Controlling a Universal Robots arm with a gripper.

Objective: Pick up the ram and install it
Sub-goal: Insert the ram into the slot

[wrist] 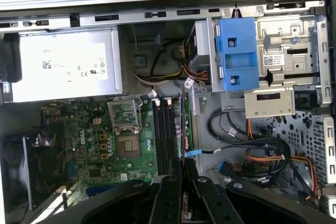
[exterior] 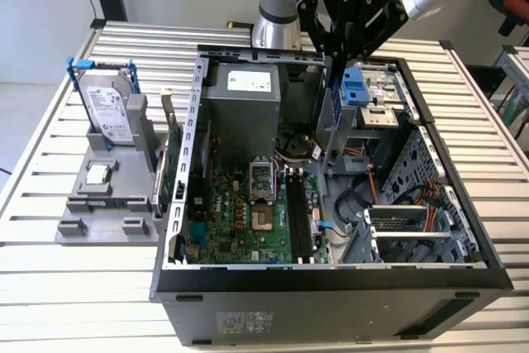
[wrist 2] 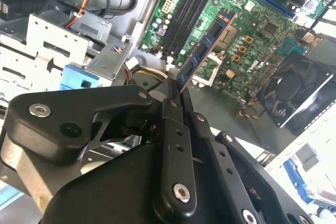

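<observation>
1. Gripper (exterior: 341, 49) hangs over the open computer case (exterior: 331, 303), which lies on its side on the slatted surface (exterior: 50, 287).
2. Fingers (wrist 2: 172, 129) pinch the ram (wrist 2: 207, 45) near its middle, along a long edge, pads on its flat faces. Judged reason: a firm hold with the rest of the stick unobstructed.
3. Ram is in the air above the motherboard (wrist: 100, 129), apart from it; not yet seated.
4. Long axis runs roughly level across the fingers, a long edge facing down toward the board, near the black memory slots (wrist: 164, 129).
5. In the first wrist view the stick shows edge-on, roughly parallel to the slots; this looks like alignment for insertion.
</observation>
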